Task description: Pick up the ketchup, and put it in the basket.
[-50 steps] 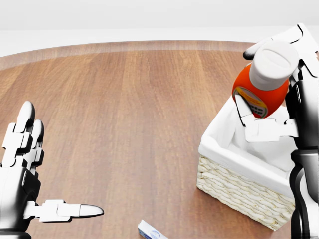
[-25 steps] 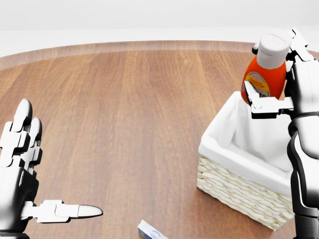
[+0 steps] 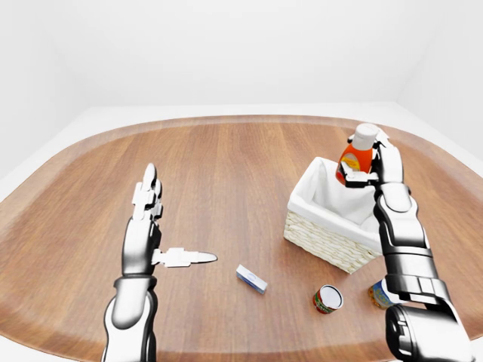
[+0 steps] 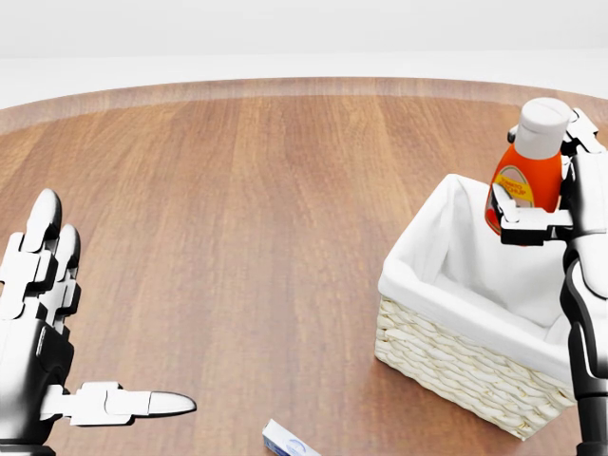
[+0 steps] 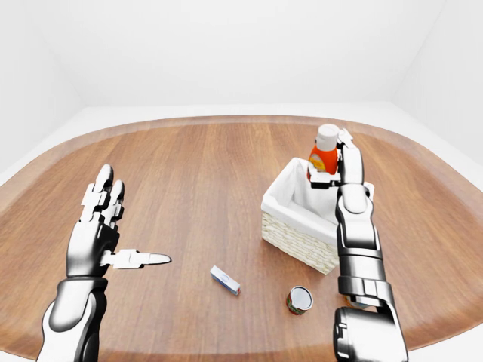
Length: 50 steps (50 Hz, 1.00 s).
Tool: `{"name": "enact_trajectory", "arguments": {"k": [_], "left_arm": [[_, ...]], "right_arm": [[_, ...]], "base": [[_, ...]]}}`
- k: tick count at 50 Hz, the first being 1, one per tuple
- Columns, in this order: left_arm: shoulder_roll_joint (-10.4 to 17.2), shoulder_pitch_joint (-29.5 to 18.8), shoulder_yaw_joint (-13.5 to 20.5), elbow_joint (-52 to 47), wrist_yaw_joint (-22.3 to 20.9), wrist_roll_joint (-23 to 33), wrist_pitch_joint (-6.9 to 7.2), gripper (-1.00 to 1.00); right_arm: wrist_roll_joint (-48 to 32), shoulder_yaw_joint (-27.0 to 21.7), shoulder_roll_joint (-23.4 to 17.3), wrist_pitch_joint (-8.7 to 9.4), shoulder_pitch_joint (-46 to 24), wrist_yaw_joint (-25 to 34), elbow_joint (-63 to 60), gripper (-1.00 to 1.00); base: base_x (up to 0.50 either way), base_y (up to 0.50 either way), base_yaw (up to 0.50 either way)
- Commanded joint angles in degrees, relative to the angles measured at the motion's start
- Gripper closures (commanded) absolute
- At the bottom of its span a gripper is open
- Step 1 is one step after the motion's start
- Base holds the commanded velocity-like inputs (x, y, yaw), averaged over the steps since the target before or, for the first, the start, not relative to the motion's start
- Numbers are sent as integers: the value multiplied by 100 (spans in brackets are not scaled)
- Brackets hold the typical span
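The ketchup (image 4: 528,166) is a red-orange bottle with a white cap, held upright at the right of the head view. My right hand (image 4: 556,204) is shut on it and holds it over the far right part of the basket (image 4: 456,356), a wicker basket with a white cloth lining. The bottle's lower end is at about the height of the basket's rim. The same grip shows in the left-eye view (image 3: 356,160). My left hand (image 4: 57,351) is open and empty at the lower left of the head view, far from the basket.
A small white and blue box (image 3: 251,278) lies on the wooden table (image 3: 226,173) below the basket. A tin can (image 3: 327,299) lies on its side to its right. Another can (image 3: 379,295) is partly hidden behind my right forearm.
My right hand has carried the ketchup to the right and lower over the basket, and turned it from tilted towards the camera to upright. The left hand has not moved.
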Motion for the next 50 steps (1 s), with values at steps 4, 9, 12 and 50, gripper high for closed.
{"name": "enact_trajectory", "arguments": {"k": [4,9,12,50], "left_arm": [[-1,16,-11,-12,-6,5,0,-100],[-2,22,-17,-3,-10,6,0,-100],[-3,24,-24,12,-10,8,0,-100],[1,0,54,-86,-42,-49,0,-100]], "right_arm": [[108,-37,-73,0,-41,-78,195,100],[96,-27,-69,0,-41,-76,168,100],[65,-24,-83,0,-61,-86,180,100],[-1684,42,-368,0,139,525,-96,100]], "base": [[0,0,0],[0,0,0],[0,0,0],[0,0,0]]}}
